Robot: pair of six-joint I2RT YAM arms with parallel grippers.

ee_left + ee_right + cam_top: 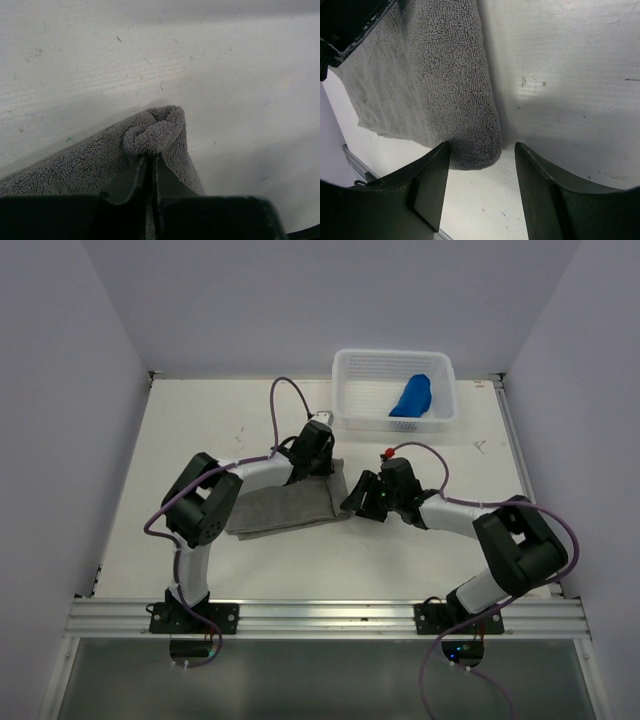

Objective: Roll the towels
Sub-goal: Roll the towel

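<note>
A grey towel lies on the pale counter, one corner in the left jaws and its edge beside the right jaws. A white basket stands beyond both.

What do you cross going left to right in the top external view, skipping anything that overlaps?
grey towel -> right gripper -> blue towel
</note>
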